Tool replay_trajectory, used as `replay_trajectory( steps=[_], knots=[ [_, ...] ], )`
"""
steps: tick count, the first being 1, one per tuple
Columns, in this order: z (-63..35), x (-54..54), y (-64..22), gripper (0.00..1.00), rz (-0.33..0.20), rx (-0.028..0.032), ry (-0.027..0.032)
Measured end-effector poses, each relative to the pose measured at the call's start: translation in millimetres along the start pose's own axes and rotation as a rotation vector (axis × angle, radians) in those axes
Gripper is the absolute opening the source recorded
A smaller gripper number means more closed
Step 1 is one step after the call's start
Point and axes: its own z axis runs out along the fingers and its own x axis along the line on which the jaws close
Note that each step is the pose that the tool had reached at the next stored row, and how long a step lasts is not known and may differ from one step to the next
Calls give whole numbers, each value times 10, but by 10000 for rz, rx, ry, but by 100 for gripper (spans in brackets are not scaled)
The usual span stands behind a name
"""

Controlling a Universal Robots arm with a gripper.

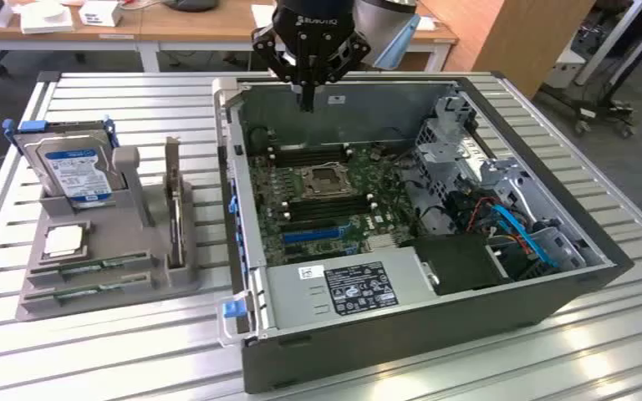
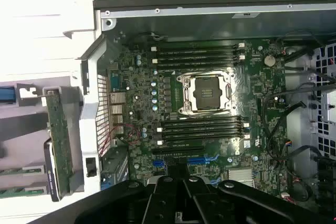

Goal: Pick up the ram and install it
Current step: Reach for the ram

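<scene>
Two green ram sticks (image 1: pixel 89 268) lie flat in the front slots of a grey holder (image 1: pixel 98 288) on the exterior view's left; their ends (image 2: pixel 20 171) also show in the wrist view. My gripper (image 1: pixel 307 102) hangs over the far wall of the open computer case (image 1: pixel 410 334), well away from the sticks. Its fingers are pressed together into one narrow tip with nothing between them. Below it lies the motherboard (image 2: pixel 142 93), with dark memory slots (image 2: pixel 197 56) on both sides of the CPU socket (image 2: pixel 207 92).
The holder also carries a silver-and-blue hard drive (image 1: pixel 73 171) and an upright dark expansion card (image 1: pixel 174 205). Inside the case are a power supply (image 1: pixel 349 288), drive cages (image 1: pixel 466 159) and blue cables (image 1: pixel 527 234). Desks stand behind the slatted metal table (image 1: pixel 98 359).
</scene>
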Motion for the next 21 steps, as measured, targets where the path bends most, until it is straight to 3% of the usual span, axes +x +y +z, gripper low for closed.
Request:
replay_trajectory(
  steps=[14,21],
  knots=[
    [0,6,0,9,0,0,-1],
    [-2,163,-12,9,0,0,0]
  ],
)
